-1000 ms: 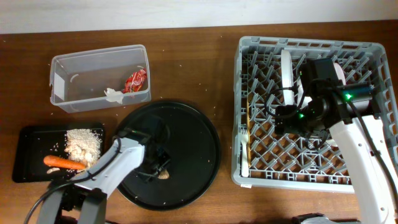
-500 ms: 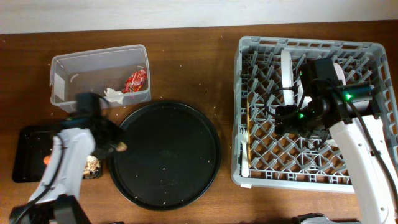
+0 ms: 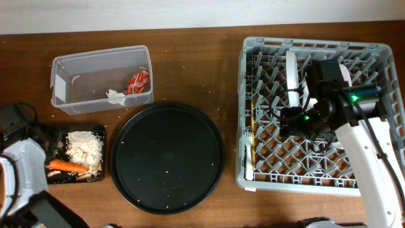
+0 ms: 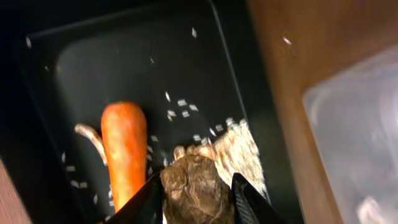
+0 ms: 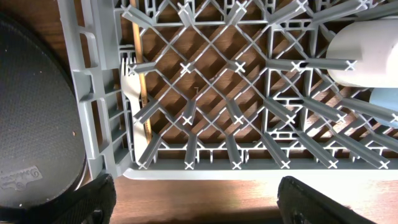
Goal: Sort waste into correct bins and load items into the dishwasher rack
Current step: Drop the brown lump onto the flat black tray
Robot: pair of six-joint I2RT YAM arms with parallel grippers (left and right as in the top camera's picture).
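My left gripper (image 4: 196, 194) is shut on the small brown lump (image 4: 194, 186) and holds it just above the shallow black tray (image 4: 124, 68). Below it lie the orange carrot (image 4: 124, 155) and the rice crumbs (image 4: 245, 149). In the overhead view the carrot (image 3: 65, 166) and the crumbs (image 3: 85, 145) lie in the black tray (image 3: 101, 178). The clear tub (image 3: 66, 69) holds the red wrapper (image 3: 137, 82) and the white tissue (image 3: 115, 96). My right gripper (image 5: 199, 205) is open and empty over the grey rack (image 3: 243, 114).
The large round black tray (image 3: 168, 157) sits between the bins and the rack. The rack holds the upright white plate (image 3: 292, 73), the white fork (image 5: 132, 87) and wooden stick (image 5: 142, 81), the cream cup (image 5: 367, 50) and the blue cup (image 5: 385, 102).
My left arm has carried the brown lump from the round black tray leftward to over the shallow black tray. The right arm has not moved.
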